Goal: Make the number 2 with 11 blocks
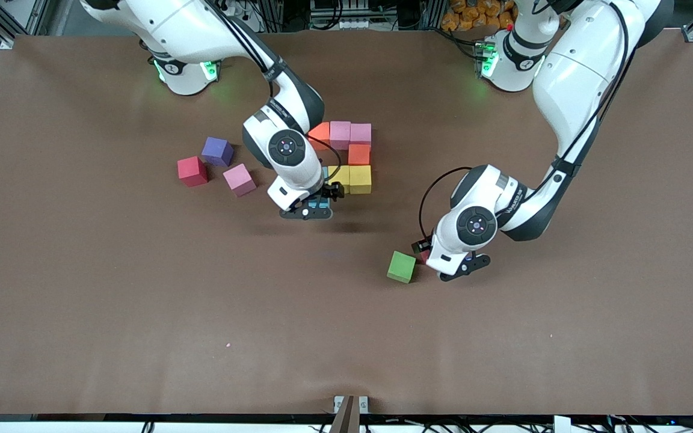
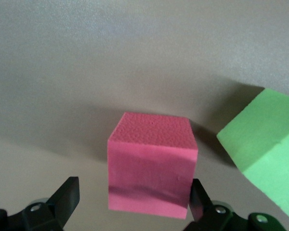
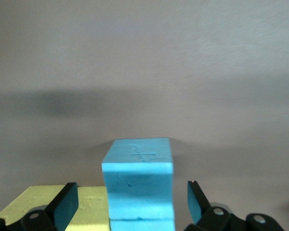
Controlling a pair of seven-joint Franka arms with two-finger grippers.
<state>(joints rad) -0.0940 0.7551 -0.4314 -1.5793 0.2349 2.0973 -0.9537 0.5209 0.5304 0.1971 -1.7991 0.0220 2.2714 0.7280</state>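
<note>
Blocks forming the unfinished number 2 (image 1: 346, 157) lie mid-desk: an orange block (image 1: 320, 135) and two pink blocks (image 1: 340, 133) in the row farthest from the front camera, an orange block (image 1: 359, 154) next, then two yellow blocks (image 1: 360, 178). The inner yellow block is partly and the light blue blocks (image 3: 138, 185) are largely hidden in the front view by the right arm's wrist. The right wrist view shows the blue pair in a row on the desk, touching a yellow block (image 3: 86, 209). The right tool (image 1: 316, 210) stands open astride the blue pair, fingers clear of its sides. The left tool (image 1: 452, 264), open, straddles a pink-red block (image 2: 151, 163), nearly hidden in the front view; a green block (image 1: 401, 266) sits just beside it. At nine o'clock from the figure lie a red block (image 1: 192, 171), a purple block (image 1: 217, 151) and a pink block (image 1: 239, 179), apart on the desk (image 1: 142, 313).
</note>
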